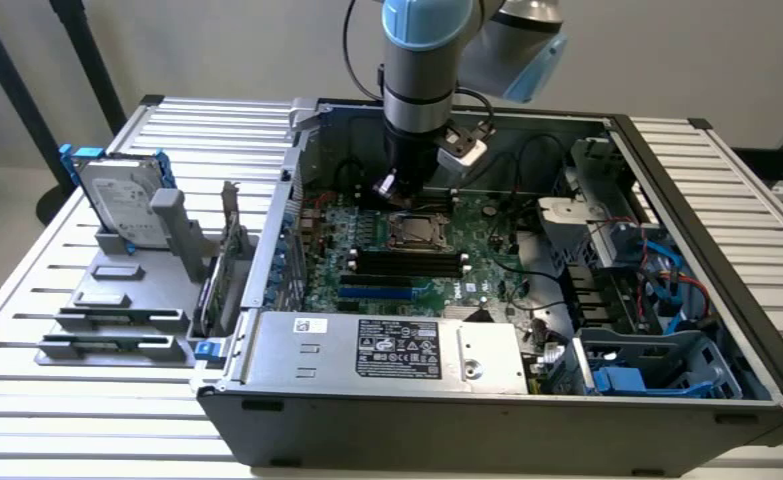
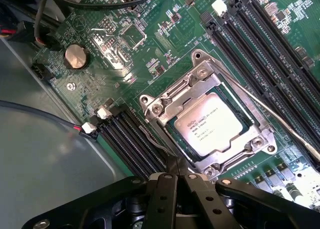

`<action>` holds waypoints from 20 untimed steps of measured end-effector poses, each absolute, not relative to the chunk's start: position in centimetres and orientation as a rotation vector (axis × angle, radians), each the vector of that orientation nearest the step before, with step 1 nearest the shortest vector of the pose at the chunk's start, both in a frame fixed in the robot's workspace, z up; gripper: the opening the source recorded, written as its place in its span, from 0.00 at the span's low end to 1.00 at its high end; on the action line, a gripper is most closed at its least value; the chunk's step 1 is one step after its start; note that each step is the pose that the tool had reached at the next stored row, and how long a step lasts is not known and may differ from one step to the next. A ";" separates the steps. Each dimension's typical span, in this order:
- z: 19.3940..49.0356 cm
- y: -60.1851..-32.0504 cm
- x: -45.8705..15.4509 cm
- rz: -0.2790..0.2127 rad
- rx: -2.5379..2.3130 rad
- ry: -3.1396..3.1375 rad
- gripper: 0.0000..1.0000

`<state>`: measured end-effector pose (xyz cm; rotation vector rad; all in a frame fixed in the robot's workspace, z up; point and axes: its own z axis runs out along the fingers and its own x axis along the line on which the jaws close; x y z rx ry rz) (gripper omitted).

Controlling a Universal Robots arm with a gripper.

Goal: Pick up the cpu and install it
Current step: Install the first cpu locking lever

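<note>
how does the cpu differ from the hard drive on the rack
The cpu lies flat in its socket; the hard drive stands upright in a grey rack. The cpu is small and square, the hard drive far larger and oblong. The hard drive has blue brackets, the cpu none. Both are silver.

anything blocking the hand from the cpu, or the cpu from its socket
Nothing visible stands in the way. The cpu lies flat inside the socket frame on the motherboard, its metal top uncovered. The hand, shut and holding nothing, is just off one edge of the frame, with open air between it and the cpu.
</note>
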<state>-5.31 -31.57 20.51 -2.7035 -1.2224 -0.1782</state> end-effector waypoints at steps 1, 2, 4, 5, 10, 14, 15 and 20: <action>20.5 -31.5 -5.3 -0.178 -2.704 -1.222 0.11; 20.5 -31.5 -5.3 -0.178 -2.704 -1.222 0.11; 20.5 -31.4 -5.3 -0.178 -2.703 -1.223 0.11; 20.5 -31.4 -5.3 -0.178 -2.703 -1.223 0.11; 20.5 -31.3 -5.3 -0.178 -2.703 -1.222 0.11; 20.5 -31.3 -5.3 -0.178 -2.703 -1.223 0.11; 20.5 -31.3 -5.3 -0.178 -2.703 -1.222 0.11; 20.5 -31.3 -5.2 -0.178 -2.703 -1.223 0.11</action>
